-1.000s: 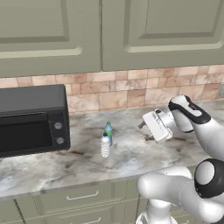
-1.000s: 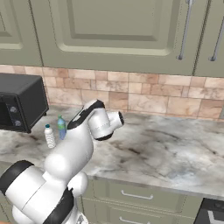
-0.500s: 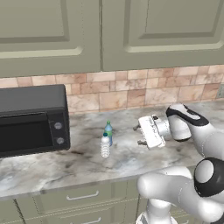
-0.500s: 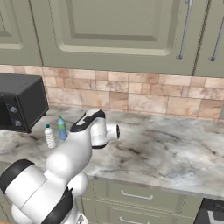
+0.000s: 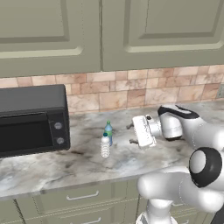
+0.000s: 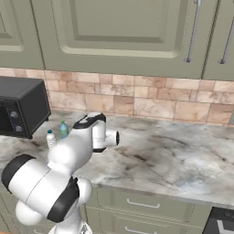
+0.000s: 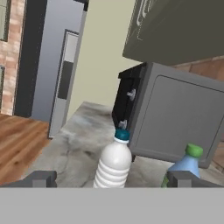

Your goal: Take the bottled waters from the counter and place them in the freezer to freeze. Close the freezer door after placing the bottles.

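Left base view: two small bottles are seen upright on the marbled worktop [image 5: 52, 168], close together and to the right of a black microwave [image 5: 33, 119]. Whitish ribbed bottle [image 5: 105, 145] with dark cap is set nearer the front edge; blue-tinted bottle [image 5: 108, 131] with green cap is just behind it, slightly right. Whether the two touch cannot be told. Contents of either bottle cannot be made out.

Claw [image 5: 130, 134] is held level above the worktop, right of the bottles and pointed toward them, apart from both. Its jaws are spread wide and nothing is gripped.

Hand view: whitish bottle [image 7: 113, 162] is framed between the two finger tips, near the centre; green-capped bottle [image 7: 184, 165] is partly hidden by the right tip [image 7: 187, 178]. Microwave [image 7: 175, 118] is seen behind them. A grey refrigerator [image 7: 52, 65] with a dark dispenser panel is noted far off, its doors shut.
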Robot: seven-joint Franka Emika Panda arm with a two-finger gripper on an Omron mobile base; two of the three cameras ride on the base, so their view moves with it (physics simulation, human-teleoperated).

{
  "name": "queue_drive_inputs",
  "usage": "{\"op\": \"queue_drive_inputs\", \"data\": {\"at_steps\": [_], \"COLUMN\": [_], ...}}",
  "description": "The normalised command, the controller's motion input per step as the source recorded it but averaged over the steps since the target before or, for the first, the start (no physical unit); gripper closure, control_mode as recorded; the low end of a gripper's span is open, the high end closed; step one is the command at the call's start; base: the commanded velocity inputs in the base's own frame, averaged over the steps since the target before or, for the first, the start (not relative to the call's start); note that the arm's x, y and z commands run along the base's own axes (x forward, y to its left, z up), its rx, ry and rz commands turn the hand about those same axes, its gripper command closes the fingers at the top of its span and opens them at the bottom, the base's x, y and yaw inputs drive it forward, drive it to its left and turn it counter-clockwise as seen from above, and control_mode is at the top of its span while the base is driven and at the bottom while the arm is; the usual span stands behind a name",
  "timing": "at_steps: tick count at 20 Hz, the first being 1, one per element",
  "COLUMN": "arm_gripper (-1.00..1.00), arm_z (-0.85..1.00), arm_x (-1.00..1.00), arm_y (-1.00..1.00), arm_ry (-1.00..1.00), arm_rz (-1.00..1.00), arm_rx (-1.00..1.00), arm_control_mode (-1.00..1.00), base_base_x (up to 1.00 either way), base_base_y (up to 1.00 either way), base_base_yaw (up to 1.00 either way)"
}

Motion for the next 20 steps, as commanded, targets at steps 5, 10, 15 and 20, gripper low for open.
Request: {"op": "queue_drive_inputs", "data": {"at_steps": [5, 10, 15, 20], "arm_gripper": [-1.00, -1.00, -1.00, -1.00], "arm_z": [-0.15, -0.06, -0.05, -0.07], "arm_x": [0.29, 0.25, 0.05, 0.08], "arm_y": [0.18, 0.03, 0.11, 0.13], "arm_ry": [0.00, 0.00, 0.01, 0.00], "arm_rz": [0.04, 0.00, 0.00, 0.00], "arm_rx": [0.00, 0.00, 0.00, 0.00], "arm_control_mode": [-1.00, -1.00, -1.00, -1.00], "base_base_x": [0.00, 0.00, 0.00, 0.00], "base_base_y": [0.00, 0.00, 0.00, 0.00], "base_base_yaw": [0.00, 0.00, 0.00, 0.00]}}
